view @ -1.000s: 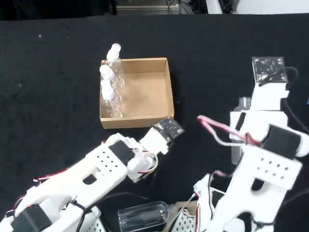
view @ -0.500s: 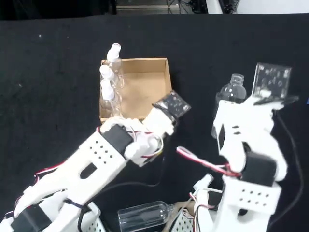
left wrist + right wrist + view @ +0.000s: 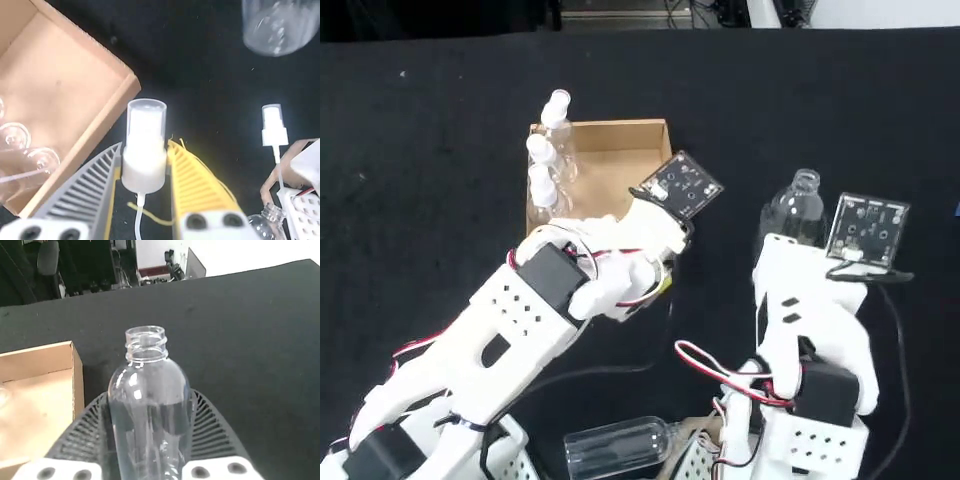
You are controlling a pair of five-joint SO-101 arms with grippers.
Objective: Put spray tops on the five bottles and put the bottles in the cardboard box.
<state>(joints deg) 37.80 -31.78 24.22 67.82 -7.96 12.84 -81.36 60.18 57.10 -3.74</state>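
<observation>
My left gripper point(image 3: 145, 146) is shut on a white spray top point(image 3: 145, 150), whose dip tube hangs down between the fingers. It hovers beside the near right corner of the cardboard box point(image 3: 610, 126). My right gripper point(image 3: 150, 399) is shut on a clear bottle point(image 3: 147, 405), held upright with its neck open. That bottle point(image 3: 792, 208) stands right of the box, a short gap from the left arm's wrist point(image 3: 680, 187). Three bottles with spray tops point(image 3: 548, 175) stand along the box's left wall.
Another clear bottle point(image 3: 620, 447) without a top lies on its side at the table's near edge between the arm bases. A loose spray top point(image 3: 274, 131) stands by a holder there. The box's right half is bare cardboard. Black cloth covers the table.
The left arm has swung up and to the right with the spray top, toward the bottle. The right arm has turned its bottle and moved it slightly to the left.
</observation>
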